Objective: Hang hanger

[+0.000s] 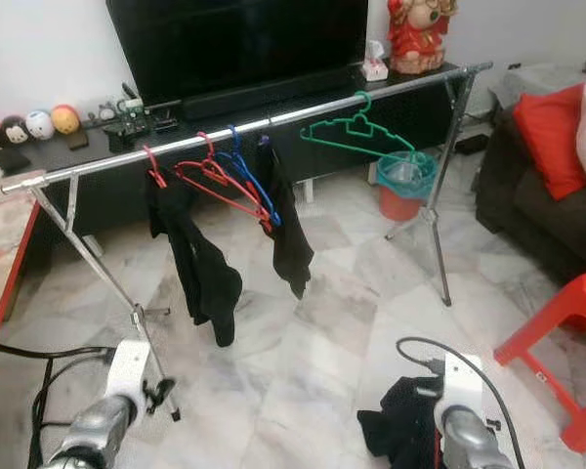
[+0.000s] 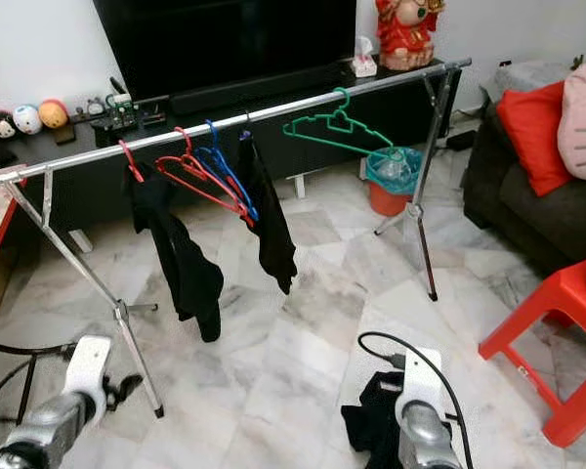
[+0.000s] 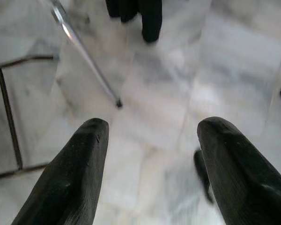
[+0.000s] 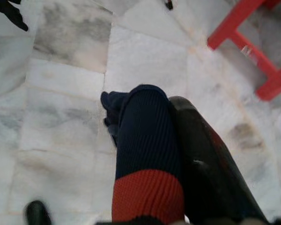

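Note:
A silver clothes rail (image 1: 273,122) crosses the room on folding legs. On it hang a green hanger (image 1: 356,132), a blue hanger (image 1: 249,176) and red hangers (image 1: 215,181). Two black garments (image 1: 200,264) also hang from it. My right gripper (image 4: 161,96) is low at the front right, shut on a dark navy garment (image 4: 147,136) with a red band. The garment drapes over one finger and dangles as a dark bundle (image 1: 396,425) above the floor. My left gripper (image 3: 154,124) is open and holds nothing. It hangs low near the rack's left leg (image 1: 151,342).
A red plastic stool (image 1: 566,332) stands at the right, close to my right arm. Behind it is a dark sofa with a red cushion (image 1: 557,137). A red bin with a teal liner (image 1: 405,186) sits under the rail's right end. A dark tube frame stands on the floor at the left.

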`<state>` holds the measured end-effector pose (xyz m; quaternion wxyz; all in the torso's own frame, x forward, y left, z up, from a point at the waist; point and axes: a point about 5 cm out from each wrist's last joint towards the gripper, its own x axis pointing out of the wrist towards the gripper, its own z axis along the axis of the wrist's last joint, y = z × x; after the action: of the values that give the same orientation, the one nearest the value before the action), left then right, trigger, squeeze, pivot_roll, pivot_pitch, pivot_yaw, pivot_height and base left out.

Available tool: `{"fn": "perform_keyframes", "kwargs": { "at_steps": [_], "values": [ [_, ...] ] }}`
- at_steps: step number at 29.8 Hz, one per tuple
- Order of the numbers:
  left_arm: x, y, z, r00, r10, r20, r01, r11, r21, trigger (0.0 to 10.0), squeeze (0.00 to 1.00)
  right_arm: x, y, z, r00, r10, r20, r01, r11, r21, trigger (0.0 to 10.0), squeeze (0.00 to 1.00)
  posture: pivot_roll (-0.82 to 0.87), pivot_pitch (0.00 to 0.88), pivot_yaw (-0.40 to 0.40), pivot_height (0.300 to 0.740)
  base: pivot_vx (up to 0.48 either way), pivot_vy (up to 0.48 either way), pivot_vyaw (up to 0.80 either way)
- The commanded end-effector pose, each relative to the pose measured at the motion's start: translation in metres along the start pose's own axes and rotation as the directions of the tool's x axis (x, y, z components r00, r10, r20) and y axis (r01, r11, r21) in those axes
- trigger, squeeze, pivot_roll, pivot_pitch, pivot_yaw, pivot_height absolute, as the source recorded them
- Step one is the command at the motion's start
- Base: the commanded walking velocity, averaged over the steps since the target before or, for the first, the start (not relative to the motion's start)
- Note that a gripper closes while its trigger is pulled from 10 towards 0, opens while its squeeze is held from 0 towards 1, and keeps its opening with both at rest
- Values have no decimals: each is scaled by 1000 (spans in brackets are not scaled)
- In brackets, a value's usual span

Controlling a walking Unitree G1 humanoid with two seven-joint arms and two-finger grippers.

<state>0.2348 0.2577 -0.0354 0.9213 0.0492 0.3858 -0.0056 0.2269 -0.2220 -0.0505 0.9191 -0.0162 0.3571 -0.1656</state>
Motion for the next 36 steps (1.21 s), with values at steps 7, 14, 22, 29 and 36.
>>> {"fn": "perform_keyframes", "kwargs": {
  "at_steps": [7, 14, 22, 29, 36],
  "values": [
    [6, -24, -1, 999, -24, -22, 25, 998, 60, 10000, 0, -11, 5, -38, 993, 10, -117, -11, 1000, -8, 10000, 0, 1, 0, 104, 740, 0, 0, -774],
    [6, -31, -7, 999, -27, -23, 29, 998, 54, 10000, 0, -16, 18, -47, 990, 52, -134, -57, 998, -36, 10000, 0, 24, 3, 102, 740, 0, 0, -516],
    [4, -32, -17, 997, -41, -70, 48, 992, 113, 10000, 0, -19, 24, -52, 988, 51, -148, -55, 998, -29, 10000, 0, -5, 0, 133, 740, 0, 0, 0],
    [4, -26, -15, 997, -22, -72, 32, 990, 141, 10000, 0, -20, 12, -58, 988, 31, -149, -42, 997, -68, 10000, 0, -21, 0, 130, 740, 0, 0, 0],
    [5, -30, -12, 997, -42, -59, 50, 990, 132, 10000, 0, -21, 8, -62, 987, 19, -160, -28, 998, -50, 10000, 0, -24, 0, 124, 740, 0, 0, 0]
  ]
}}
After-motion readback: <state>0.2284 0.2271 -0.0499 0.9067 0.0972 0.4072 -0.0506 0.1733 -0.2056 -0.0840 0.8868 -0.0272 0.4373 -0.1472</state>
